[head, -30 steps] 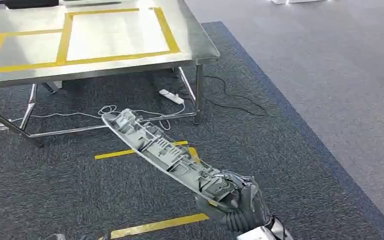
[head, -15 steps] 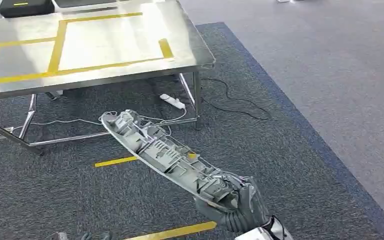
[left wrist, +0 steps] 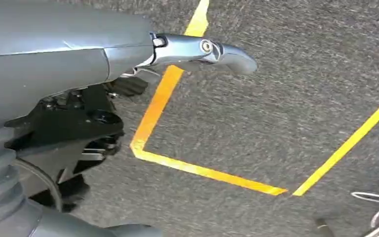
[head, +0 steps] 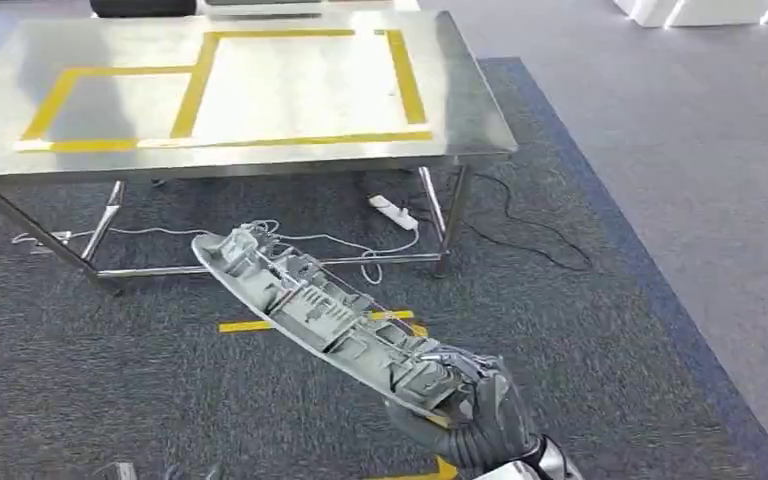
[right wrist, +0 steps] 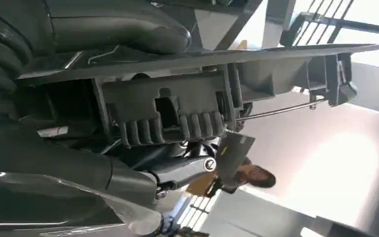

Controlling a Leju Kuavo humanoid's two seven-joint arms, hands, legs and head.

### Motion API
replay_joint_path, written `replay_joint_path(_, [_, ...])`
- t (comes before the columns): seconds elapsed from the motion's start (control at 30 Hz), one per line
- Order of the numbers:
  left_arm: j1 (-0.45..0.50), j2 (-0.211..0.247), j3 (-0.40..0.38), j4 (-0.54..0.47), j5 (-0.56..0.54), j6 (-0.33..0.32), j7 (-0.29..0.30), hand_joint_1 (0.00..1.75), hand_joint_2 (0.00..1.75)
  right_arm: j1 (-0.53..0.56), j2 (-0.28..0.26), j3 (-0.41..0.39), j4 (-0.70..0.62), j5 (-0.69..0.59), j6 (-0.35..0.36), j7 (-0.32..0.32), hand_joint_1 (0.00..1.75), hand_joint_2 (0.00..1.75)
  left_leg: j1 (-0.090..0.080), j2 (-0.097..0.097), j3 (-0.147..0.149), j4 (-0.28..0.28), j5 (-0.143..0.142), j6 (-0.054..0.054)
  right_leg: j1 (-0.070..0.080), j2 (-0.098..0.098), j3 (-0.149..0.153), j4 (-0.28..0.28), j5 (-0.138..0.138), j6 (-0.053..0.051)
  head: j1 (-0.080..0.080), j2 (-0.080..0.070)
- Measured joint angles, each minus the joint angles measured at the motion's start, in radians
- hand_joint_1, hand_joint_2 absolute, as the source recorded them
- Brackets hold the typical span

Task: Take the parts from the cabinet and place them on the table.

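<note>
My right hand (head: 475, 405) grips one end of the long grey plastic trim part (head: 315, 305); cantilevered, it could twist loose before reaching the steel surface (head: 260, 160).

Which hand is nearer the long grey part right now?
Right. The right hand grips the long grey part at its near end, so they touch. The left hand hangs low over the carpet and its yellow floor tape, holding nothing.

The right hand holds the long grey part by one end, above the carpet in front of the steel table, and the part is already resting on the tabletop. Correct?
Not quite. The head view shows the right hand holding the part by one end over the carpet, short of the table. It is not resting on the tabletop.
</note>
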Motion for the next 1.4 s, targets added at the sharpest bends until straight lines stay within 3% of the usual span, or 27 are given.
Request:
replay_joint_path(0.07, [0.004, 0.001, 0.001, 0.000, 0.000, 0.000, 0.000, 0.00, 1.75, 0.001, -0.002, 0.000, 0.000, 0.000, 0.000, 0.002, 1.75, 1.75, 0.000, -0.023, 0.019, 0.000, -0.014, -0.001, 0.000, 0.001, -0.043, 0.010, 0.002, -0.001, 0.000, 0.000])
replay_joint_path(0.13, [0.004, 0.001, 0.002, 0.000, 0.000, 0.000, 0.000, 0.00, 1.75, 0.001, -0.003, 0.000, 0.000, 0.000, 0.000, 0.002, 1.75, 1.75, 0.000, -0.049, 0.047, 0.000, -0.032, -0.004, 0.000, 0.007, -0.015, -0.122, 0.103, -0.005, 0.001, 0.000])
replay_joint_path(0.17, [0.004, 0.000, 0.002, 0.000, 0.000, 0.000, 0.000, 0.00, 1.75, 0.001, -0.003, 0.001, 0.000, 0.000, 0.000, 0.002, 1.75, 1.75, 0.000, -0.057, 0.060, 0.000, -0.041, -0.008, -0.002, 0.023, 0.007, -0.205, 0.171, -0.007, 0.002, 0.000])
replay_joint_path(0.2, [0.006, 0.000, 0.002, 0.000, 0.000, 0.000, 0.000, 0.00, 1.75, 0.000, -0.004, 0.001, 0.000, 0.000, 0.000, 0.001, 1.75, 1.75, 0.002, -0.063, 0.057, -0.001, -0.050, -0.012, -0.004, 0.060, 0.017, -0.239, 0.204, -0.008, 0.001, 0.000])
replay_joint_path(0.23, [0.002, 0.001, 0.004, 0.000, 0.000, 0.000, 0.000, 0.00, 1.75, -0.001, -0.006, 0.002, 0.002, 0.000, 0.000, 0.001, 1.75, 1.75, 0.001, -0.074, 0.060, 0.003, -0.051, -0.016, -0.004, 0.068, 0.004, -0.253, 0.162, -0.015, -0.004, 0.000])
replay_joint_path(0.27, [0.002, 0.001, 0.004, 0.000, 0.000, 0.000, 0.001, 0.00, 1.75, 0.001, -0.006, 0.002, 0.001, 0.000, 0.000, 0.000, 1.75, 1.75, 0.006, -0.079, 0.053, 0.000, -0.056, -0.025, 0.001, 0.062, 0.017, -0.249, 0.187, -0.025, -0.002, 0.000])
replay_joint_path(0.33, [0.006, 0.000, 0.005, 0.000, 0.000, 0.000, 0.001, 0.00, 1.75, 0.001, -0.007, 0.002, 0.000, 0.000, -0.002, 0.002, 1.75, 1.75, 0.006, -0.082, 0.066, 0.000, -0.051, -0.038, 0.006, 0.047, 0.028, -0.258, 0.184, -0.042, -0.002, 0.000])
replay_joint_path(0.37, [0.006, 0.003, 0.005, 0.000, -0.001, 0.000, 0.002, 0.00, 1.75, 0.002, -0.007, 0.002, 0.000, 0.000, -0.003, 0.003, 1.75, 1.75, 0.005, -0.073, 0.062, 0.011, -0.056, -0.041, -0.002, 0.041, 0.047, -0.268, 0.185, -0.047, -0.003, 0.000])
replay_joint_path(0.4, [0.003, 0.001, 0.005, 0.000, -0.001, 0.000, 0.001, 0.00, 1.75, 0.002, -0.007, 0.002, 0.000, 0.000, -0.005, 0.003, 1.75, 1.75, 0.001, -0.030, 0.050, 0.047, -0.057, -0.046, -0.002, 0.032, 0.064, -0.275, 0.179, -0.055, -0.006, 0.000])
replay_joint_path(0.47, [-0.005, 0.001, 0.005, 0.000, -0.001, 0.000, 0.001, 0.00, 1.75, -0.001, -0.007, 0.003, 0.000, 0.000, -0.007, 0.001, 1.75, 1.75, 0.005, 0.002, -0.024, 0.170, -0.108, -0.057, -0.002, 0.016, 0.080, -0.277, 0.167, -0.061, -0.011, 0.000])
replay_joint_path(0.53, [-0.003, 0.001, 0.005, 0.000, -0.003, 0.000, 0.002, 0.00, 1.75, 0.000, -0.007, 0.002, 0.000, -0.010, -0.011, 0.001, 1.75, 1.75, 0.009, 0.007, -0.102, 0.281, -0.150, -0.063, -0.001, 0.007, 0.097, -0.277, 0.150, -0.060, -0.013, 0.000])
replay_joint_path(0.6, [0.002, 0.002, 0.005, 0.000, -0.003, 0.000, 0.002, 0.00, 1.75, 0.003, -0.007, 0.001, 0.000, -0.023, -0.017, 0.003, 1.75, 1.75, 0.009, 0.007, -0.109, 0.247, -0.094, -0.062, -0.001, 0.004, 0.119, -0.277, 0.133, -0.059, -0.013, 0.000])
replay_joint_path(0.7, [0.002, 0.002, 0.006, 0.000, -0.004, 0.000, 0.002, 0.00, 1.75, 0.004, -0.007, 0.000, -0.007, -0.033, -0.025, 0.005, 1.75, 1.75, 0.002, 0.009, -0.050, 0.044, 0.061, -0.044, 0.001, -0.001, 0.150, -0.280, 0.107, -0.053, -0.013, 0.000])
replay_joint_path(0.73, [0.002, 0.005, 0.007, 0.000, -0.004, 0.000, 0.002, 0.00, 1.75, 0.003, -0.007, -0.002, -0.008, -0.034, -0.030, 0.006, 1.75, 1.75, -0.010, 0.016, -0.058, 0.067, 0.000, -0.037, -0.001, -0.001, 0.160, -0.284, 0.102, -0.046, -0.006, 0.000])
replay_joint_path(0.77, [0.001, 0.005, 0.007, 0.000, -0.005, 0.000, 0.002, 0.00, 1.75, 0.003, -0.006, -0.004, -0.009, -0.038, -0.034, 0.010, 1.75, 1.75, -0.017, 0.016, -0.057, 0.040, -0.026, -0.029, -0.002, -0.002, 0.154, -0.286, 0.098, -0.038, -0.011, 0.000])
replay_joint_path(0.8, [0.004, 0.004, 0.007, -0.001, -0.004, 0.000, 0.002, 0.00, 1.75, 0.003, -0.006, -0.006, -0.013, -0.040, -0.035, 0.016, 1.75, 1.75, -0.017, 0.011, -0.043, 0.005, 0.014, -0.018, 0.000, -0.003, 0.157, -0.280, 0.094, -0.030, -0.017, 0.000])
replay_joint_path(0.83, [0.012, 0.004, 0.008, -0.001, -0.004, 0.000, 0.002, 0.00, 1.75, 0.008, -0.006, -0.008, -0.015, -0.041, -0.036, 0.020, 1.75, 1.75, -0.014, 0.010, -0.033, 0.002, 0.015, -0.013, 0.002, -0.001, 0.171, -0.266, 0.105, -0.019, -0.012, 0.000])
replay_joint_path(0.9, [0.012, 0.005, 0.008, -0.001, -0.004, 0.000, 0.002, 0.00, 1.75, 0.008, -0.006, -0.021, -0.019, -0.050, -0.036, 0.032, 1.75, 1.75, -0.003, 0.009, 0.006, -0.012, 0.009, -0.006, 0.003, 0.001, 0.173, -0.249, 0.081, -0.012, -0.008, 0.000])
replay_joint_path(0.93, [0.007, 0.005, 0.009, -0.001, -0.004, -0.001, 0.002, 0.00, 1.75, 0.006, -0.006, -0.025, -0.023, -0.052, -0.036, 0.034, 1.75, 1.75, -0.002, 0.007, 0.012, -0.012, 0.005, 0.000, 0.003, 0.002, 0.153, -0.208, 0.057, -0.013, -0.005, 0.000])
replay_joint_path(1.03, [0.003, 0.001, 0.009, -0.001, -0.004, -0.003, 0.002, 0.00, 1.75, 0.007, -0.005, -0.036, -0.033, -0.072, -0.034, 0.039, 1.75, 1.75, -0.001, 0.007, 0.020, -0.012, -0.011, 0.002, 0.000, 0.003, 0.020, -0.024, -0.020, -0.001, -0.003, 0.000])
replay_joint_path(1.07, [0.008, 0.001, 0.009, -0.001, -0.004, -0.003, 0.002, 0.00, 1.75, 0.010, -0.005, -0.047, -0.034, -0.079, -0.034, 0.042, 1.75, 1.75, -0.001, 0.009, 0.030, -0.012, -0.020, 0.002, -0.001, 0.002, -0.017, 0.002, -0.018, 0.002, -0.003, 0.000])
replay_joint_path(1.1, [0.011, 0.000, 0.009, -0.001, -0.004, -0.003, 0.002, 0.00, 1.75, 0.013, -0.005, -0.055, -0.034, -0.086, -0.034, 0.046, 1.75, 1.75, -0.001, 0.012, 0.041, -0.012, -0.029, 0.001, -0.001, 0.002, -0.026, -0.020, 0.013, 0.001, -0.003, 0.000])
replay_joint_path(1.17, [0.013, -0.001, 0.010, -0.001, -0.004, -0.003, 0.002, 0.00, 1.75, 0.015, -0.002, -0.074, -0.042, -0.099, -0.029, 0.055, 1.75, 1.75, -0.001, 0.019, 0.073, -0.012, -0.051, -0.003, 0.000, -0.005, 0.004, -0.157, 0.126, -0.007, -0.003, 0.000])
replay_joint_path(1.2, [0.013, -0.003, 0.010, -0.001, -0.005, -0.003, 0.002, 0.00, 1.75, 0.015, 0.003, -0.083, -0.047, -0.107, -0.027, 0.055, 1.75, 1.75, -0.002, 0.025, 0.086, -0.012, -0.064, -0.008, 0.001, -0.024, 0.021, -0.240, 0.195, -0.017, -0.002, 0.000])
replay_joint_path(1.27, [0.012, -0.003, 0.013, -0.001, -0.006, -0.003, 0.002, 0.00, 1.75, 0.011, 0.017, -0.104, -0.054, -0.127, -0.006, 0.052, 1.75, 1.75, -0.007, 0.032, 0.092, -0.013, -0.077, -0.020, 0.013, -0.038, 0.022, -0.250, 0.157, -0.028, -0.004, 0.000])
replay_joint_path(1.3, [0.013, -0.003, 0.013, -0.001, -0.010, -0.002, 0.002, 0.00, 1.75, 0.015, 0.026, -0.117, -0.063, -0.136, 0.004, 0.050, 1.75, 1.75, -0.007, 0.039, 0.093, -0.016, -0.084, -0.026, 0.013, -0.031, 0.032, -0.251, 0.180, -0.035, -0.006, 0.000])
replay_joint_path(1.4, [0.013, -0.003, 0.013, -0.002, -0.014, -0.002, 0.001, 0.00, 1.75, 0.017, 0.045, -0.147, -0.072, -0.148, 0.027, 0.044, 1.75, 1.75, -0.006, 0.034, 0.104, 0.012, -0.089, -0.040, 0.003, -0.019, 0.055, -0.263, 0.175, -0.047, -0.005, 0.000])
